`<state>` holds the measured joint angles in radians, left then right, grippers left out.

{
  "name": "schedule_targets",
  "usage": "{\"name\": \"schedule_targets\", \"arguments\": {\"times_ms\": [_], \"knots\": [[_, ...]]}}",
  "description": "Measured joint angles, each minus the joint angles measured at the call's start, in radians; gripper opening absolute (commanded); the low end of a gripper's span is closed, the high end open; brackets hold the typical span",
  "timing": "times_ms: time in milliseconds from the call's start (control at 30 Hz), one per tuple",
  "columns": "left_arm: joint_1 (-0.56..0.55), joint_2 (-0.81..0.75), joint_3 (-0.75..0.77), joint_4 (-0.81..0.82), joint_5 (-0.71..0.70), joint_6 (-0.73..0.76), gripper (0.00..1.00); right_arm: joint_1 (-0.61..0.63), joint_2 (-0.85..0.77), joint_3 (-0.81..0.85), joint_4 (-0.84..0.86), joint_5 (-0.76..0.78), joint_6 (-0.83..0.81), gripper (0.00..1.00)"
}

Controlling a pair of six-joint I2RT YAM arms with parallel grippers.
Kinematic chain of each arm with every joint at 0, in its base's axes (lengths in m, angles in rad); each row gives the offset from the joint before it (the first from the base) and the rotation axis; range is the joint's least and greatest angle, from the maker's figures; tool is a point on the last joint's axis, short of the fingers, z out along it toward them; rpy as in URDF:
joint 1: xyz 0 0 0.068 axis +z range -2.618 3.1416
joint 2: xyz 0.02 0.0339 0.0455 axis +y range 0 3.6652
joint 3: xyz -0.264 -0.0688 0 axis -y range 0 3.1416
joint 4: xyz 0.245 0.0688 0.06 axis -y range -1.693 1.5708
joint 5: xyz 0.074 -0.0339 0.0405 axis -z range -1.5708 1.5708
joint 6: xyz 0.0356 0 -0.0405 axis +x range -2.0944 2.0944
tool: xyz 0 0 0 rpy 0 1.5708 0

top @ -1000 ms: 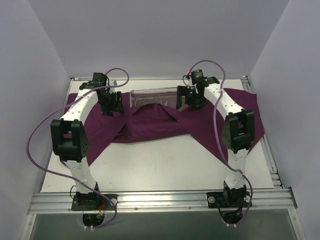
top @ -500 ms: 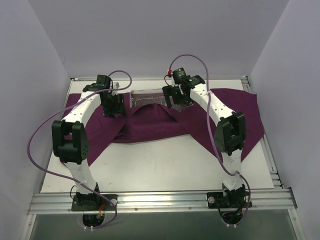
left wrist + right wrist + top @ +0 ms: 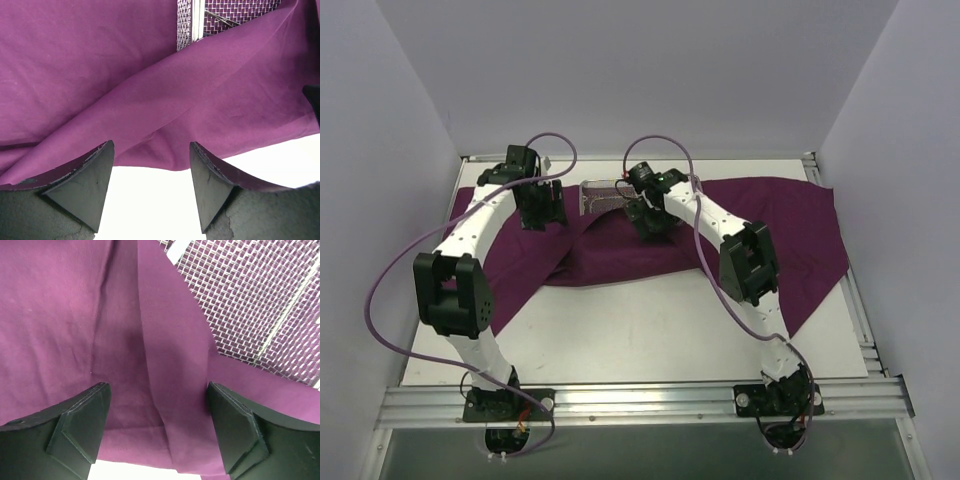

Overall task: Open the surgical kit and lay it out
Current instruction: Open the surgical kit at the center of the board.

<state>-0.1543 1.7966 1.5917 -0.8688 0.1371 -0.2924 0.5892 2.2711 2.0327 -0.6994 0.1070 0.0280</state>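
White table [image 3: 650, 330], purple cloth [image 3: 620, 260] lay below, mesh tray [image 3: 240, 12] just ahead, my left gripper [image 3: 151, 145] and right gripper [image 3: 159, 387] stood spread, empty.

I count one dark purple cloth wrap [image 3: 620, 255], one silver wire-mesh tray [image 3: 600, 193], and two arms, the left arm [image 3: 470, 225] and the right arm [image 3: 715, 215]. In the tray I can make out one slim metal instrument [image 3: 222, 20]; any others I can't tell.
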Motion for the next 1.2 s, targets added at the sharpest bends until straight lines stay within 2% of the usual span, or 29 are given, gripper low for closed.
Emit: {"name": "schedule_targets", "arguments": {"times_ms": [67, 100, 167, 200, 267, 333, 433, 500, 533, 767, 1100, 1167, 1200], "knots": [[0.000, -0.001, 0.000, -0.001, -0.003, -0.001, 0.70, 0.011, 0.016, 0.000, -0.006, 0.024, -0.005, 0.68], [0.000, -0.001, 0.000, -0.001, -0.004, -0.001, 0.70, 0.014, 0.021, 0.000, -0.008, 0.034, -0.006, 0.58], [0.000, -0.001, 0.000, -0.001, -0.006, -0.001, 0.70, 0.016, 0.026, 0.000, -0.012, 0.052, -0.008, 0.48], [0.000, -0.002, 0.000, -0.001, -0.007, -0.001, 0.70, 0.015, 0.026, 0.000, -0.013, 0.062, -0.008, 0.40], [0.000, -0.003, -0.003, -0.002, -0.007, -0.001, 0.70, 0.015, 0.026, 0.003, -0.016, 0.080, -0.011, 0.33], [0.000, -0.006, -0.008, 0.000, -0.009, -0.001, 0.70, 0.015, 0.026, 0.007, -0.017, 0.098, -0.011, 0.30], [0.000, -0.022, -0.026, -0.001, -0.011, -0.001, 0.70, 0.016, 0.026, 0.011, -0.017, 0.121, -0.011, 0.21], [0.000, -0.039, -0.037, -0.002, -0.015, -0.003, 0.70, 0.019, 0.026, 0.011, -0.019, 0.136, -0.012, 0.04], [0.000, -0.048, -0.041, -0.002, -0.018, -0.005, 0.70, 0.023, 0.025, 0.011, -0.022, 0.140, -0.013, 0.00], [0.000, -0.114, -0.063, 0.000, -0.031, -0.022, 0.70, 0.041, -0.116, -0.123, -0.050, 0.101, 0.000, 0.00], [0.006, -0.182, -0.122, 0.003, -0.050, -0.045, 0.70, 0.082, -0.575, -0.600, -0.084, -0.136, 0.068, 0.00], [0.009, -0.194, -0.141, 0.004, -0.054, -0.047, 0.70, 0.097, -0.623, -0.699, -0.081, -0.186, 0.080, 0.10], [0.011, -0.199, -0.149, 0.003, -0.055, -0.048, 0.70, 0.106, -0.642, -0.737, -0.092, -0.203, 0.089, 0.11]]}}
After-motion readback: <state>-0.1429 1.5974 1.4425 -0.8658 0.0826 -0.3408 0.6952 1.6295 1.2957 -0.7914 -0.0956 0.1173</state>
